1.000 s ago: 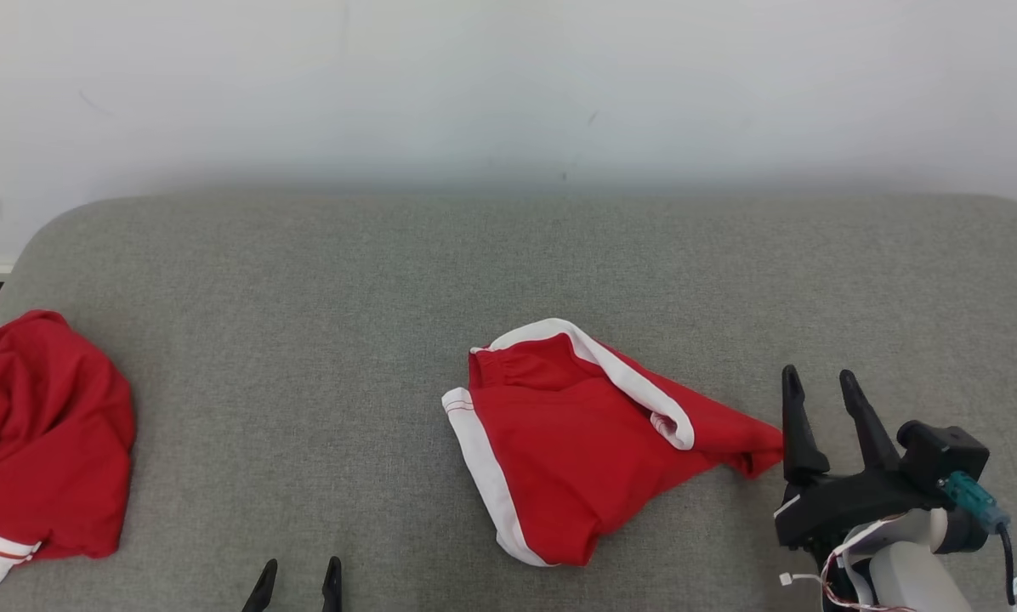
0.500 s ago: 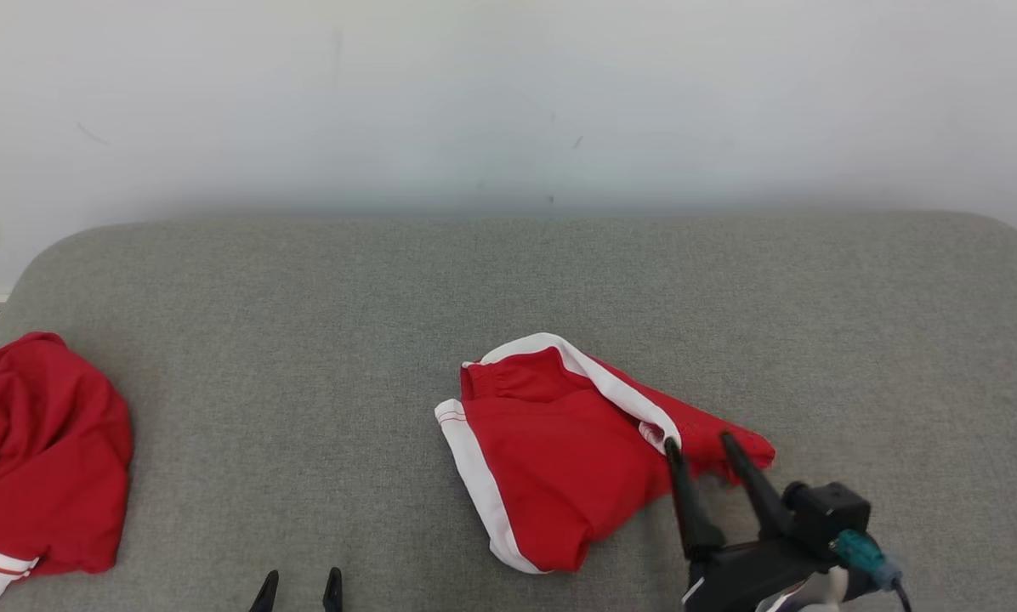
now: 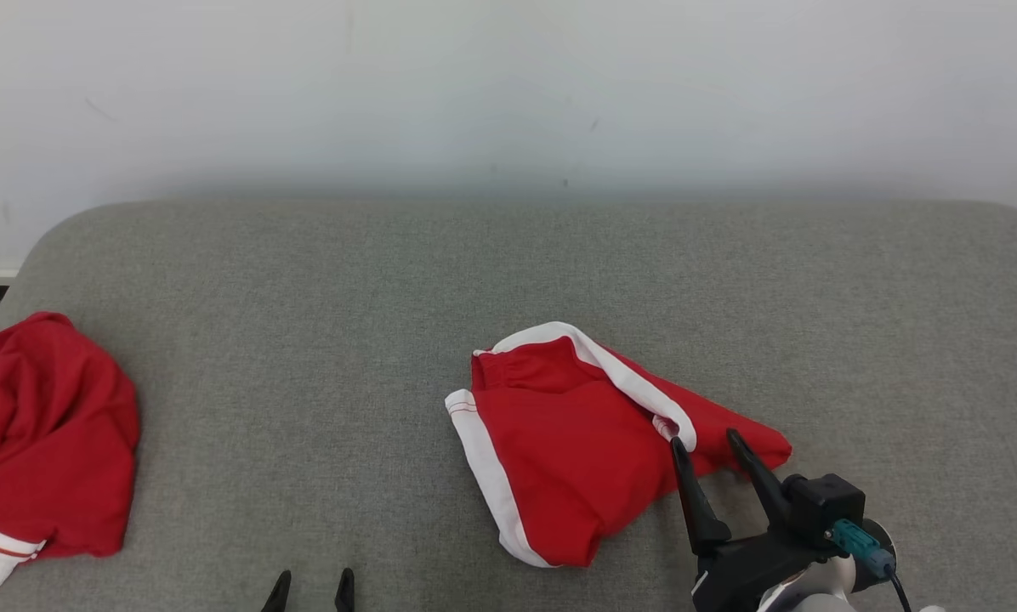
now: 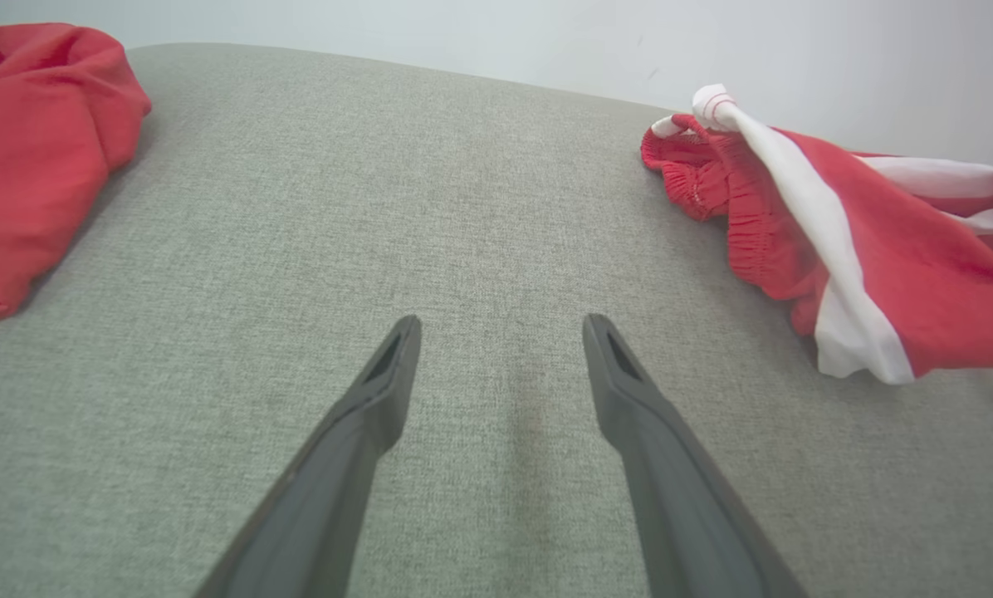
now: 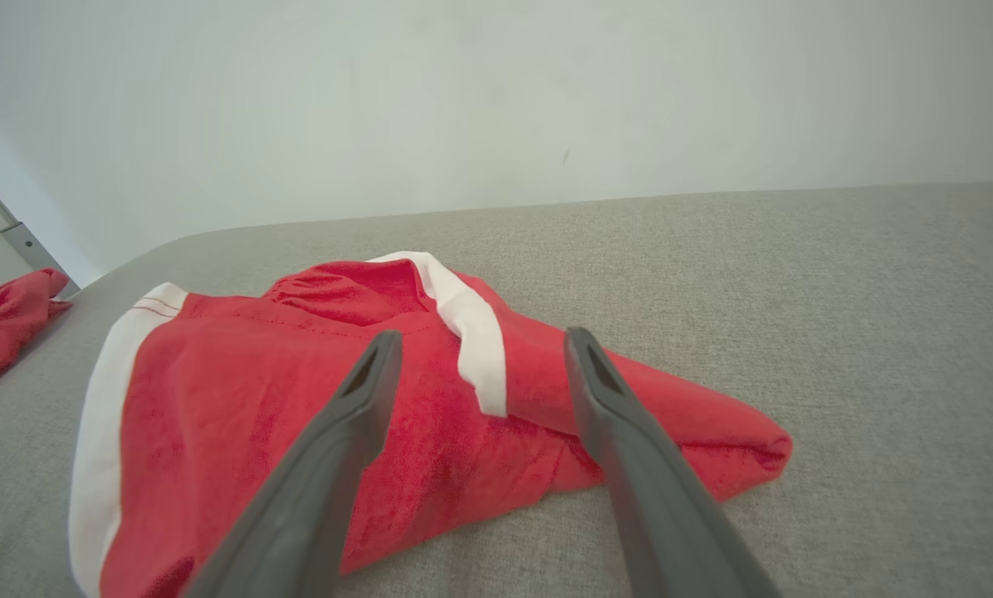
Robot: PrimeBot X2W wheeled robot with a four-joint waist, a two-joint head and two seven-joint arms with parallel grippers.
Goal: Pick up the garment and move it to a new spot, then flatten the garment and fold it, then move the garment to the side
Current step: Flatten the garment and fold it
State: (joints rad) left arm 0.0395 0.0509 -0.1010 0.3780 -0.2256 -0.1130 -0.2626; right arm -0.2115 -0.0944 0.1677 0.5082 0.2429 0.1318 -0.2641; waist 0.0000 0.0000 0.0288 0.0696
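Note:
The garment [image 3: 576, 433] is a crumpled pair of red shorts with white bands, lying in the middle of the grey padded surface [image 3: 508, 280]. It shows too in the left wrist view [image 4: 903, 274] and the right wrist view [image 5: 297, 399]. My right gripper [image 3: 706, 440] stands open at the garment's right front corner, fingers pointing over its red edge with nothing between them. In its own view the right gripper [image 5: 476, 340] hovers above the cloth beside a white band. My left gripper [image 3: 312, 580] is open at the bottom edge, apart from the garment; in its wrist view the left gripper [image 4: 501, 320] points at bare fabric.
A second red garment [image 3: 41, 442] with white trim lies heaped at the surface's left edge, also at the upper left of the left wrist view [image 4: 31, 149]. A pale wall [image 3: 508, 85] runs behind the surface. Bare grey fabric lies between the two garments.
My right gripper has moved left from beside the garment's right tip to over its right front corner, staying open. The head camera has shifted slightly. The left gripper and both garments are unmoved.

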